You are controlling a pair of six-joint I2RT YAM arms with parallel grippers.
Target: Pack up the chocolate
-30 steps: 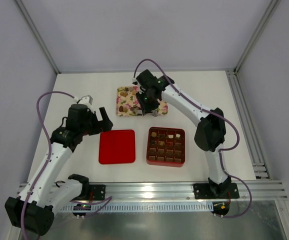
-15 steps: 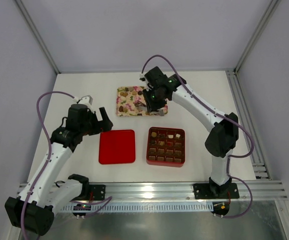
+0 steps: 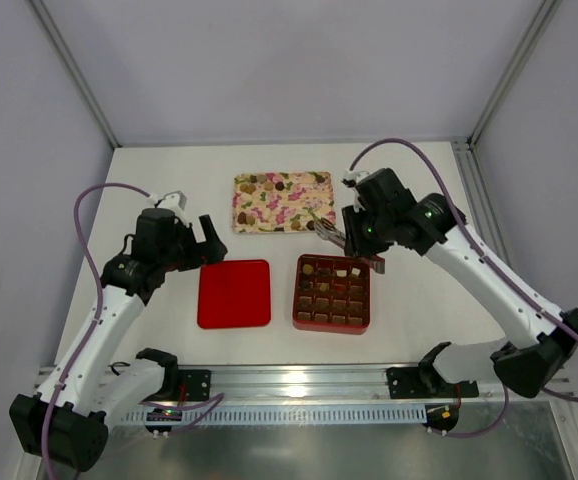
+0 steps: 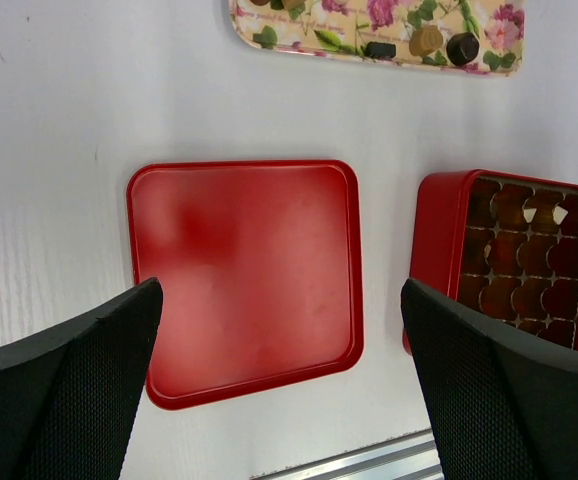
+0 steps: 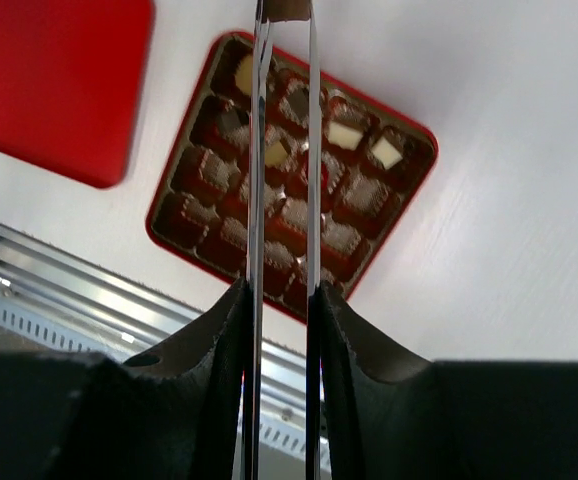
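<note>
Left gripper [image 4: 279, 290]: jaws wide, over lid [image 4: 244, 270].
Right gripper [image 5: 281, 295]: narrow, clamping tongs [image 5: 258, 150] between tray [image 3: 304, 215] and box [image 3: 331, 323].
Tongs: brown piece [image 5: 287, 9] at tips.
Chocolate [image 3: 264, 183]: some on tray, some in box cells.

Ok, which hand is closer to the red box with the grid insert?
Right. The right hand, gripping tongs, hovers by the red box's far edge; the left hand sits open past the red lid, on the box's left.
</note>
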